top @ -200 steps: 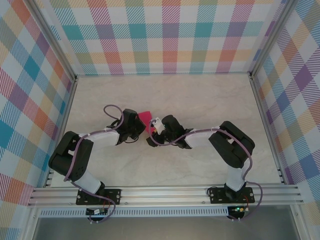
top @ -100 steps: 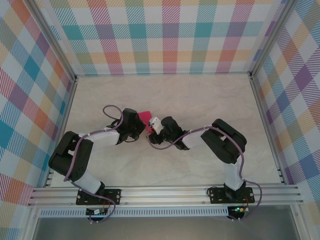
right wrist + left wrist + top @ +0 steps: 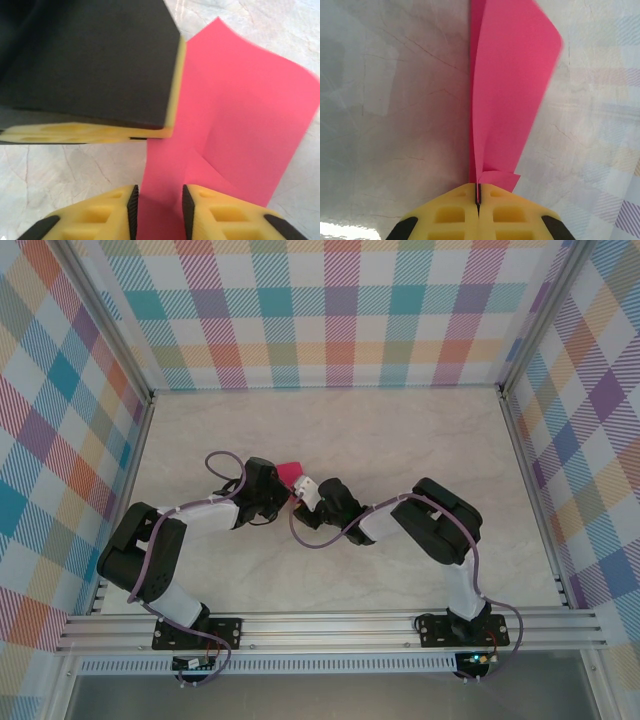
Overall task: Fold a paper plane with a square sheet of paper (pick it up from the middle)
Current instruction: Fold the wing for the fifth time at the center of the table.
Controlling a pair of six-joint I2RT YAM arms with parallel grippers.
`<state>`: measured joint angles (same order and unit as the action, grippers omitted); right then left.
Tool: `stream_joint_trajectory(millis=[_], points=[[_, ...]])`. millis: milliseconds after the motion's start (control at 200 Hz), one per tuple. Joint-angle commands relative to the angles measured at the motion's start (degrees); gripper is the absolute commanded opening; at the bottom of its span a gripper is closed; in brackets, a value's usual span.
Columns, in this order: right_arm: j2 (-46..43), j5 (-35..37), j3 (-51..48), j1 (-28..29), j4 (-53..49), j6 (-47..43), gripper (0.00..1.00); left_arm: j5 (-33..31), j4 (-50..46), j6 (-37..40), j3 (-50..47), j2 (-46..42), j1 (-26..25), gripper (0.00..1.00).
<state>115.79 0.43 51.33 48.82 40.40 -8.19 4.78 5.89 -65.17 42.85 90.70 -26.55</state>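
left hand [image 3: 478,199]: clenched on folded edge of sheet of paper [image 3: 507,100] | right hand [image 3: 159,206]: fingers slightly parted, straddling the sheet's near corner, closing | both low over table [image 3: 420,430]

One sheet, two arms, two grippers.

There was one square sheet of paper [image 3: 290,471], crimson-pink. Two black arms stood on one marble-patterned table [image 3: 400,430]: the left arm [image 3: 150,560] and the right arm [image 3: 440,525]. Each trailed one purple cable, making two cables. There were two grippers, the left gripper [image 3: 283,490] and the right gripper [image 3: 303,494], and each had two yellow fingers, four fingers in all. Three plaid walls stood around the table: one back wall [image 3: 330,310], one left wall [image 3: 50,420] and one right wall [image 3: 600,430]. Two base plates sat on one slotted rail [image 3: 330,625] at the near edge.
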Motion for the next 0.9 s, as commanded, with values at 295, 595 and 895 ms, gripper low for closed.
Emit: stream_joint_trajectory(millis=[295, 595, 895], points=[[-1.25, -1.92, -0.09, 0.18, -0.88, 2.12, 0.04, -1.22, -3.74, 1.50, 1.52, -3.87, 0.70, 0.31], [-4.63, -13.00, -0.02, -2.54, -6.08, 13.52, 0.00, -3.88, -8.92, 8.47, 0.58, -9.72, 3.63, 0.60], [-4.84, -16.85, 2.65, -5.60, -8.95, 20.94, 0.00, -6.20, -10.13, 13.14, -1.52, -15.71, 4.66, 0.74]])
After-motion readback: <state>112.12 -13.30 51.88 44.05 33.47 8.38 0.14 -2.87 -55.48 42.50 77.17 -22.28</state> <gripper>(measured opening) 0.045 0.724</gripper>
